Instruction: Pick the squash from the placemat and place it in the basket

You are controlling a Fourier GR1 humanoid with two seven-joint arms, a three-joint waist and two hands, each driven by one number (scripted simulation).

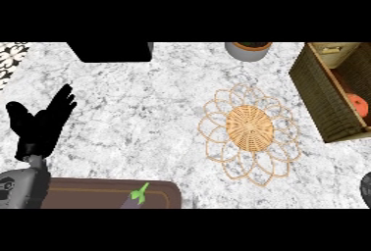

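Eggplant on brown board, grey pot, black box

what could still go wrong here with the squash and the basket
The orange squash already lies in the dark basket at the view's right edge, close to its open side, so a nudge might roll it out. The right hand barely shows at that edge; swinging back, it might clip the basket or drag the woven placemat. The left hand rests open, well away from the eggplant.
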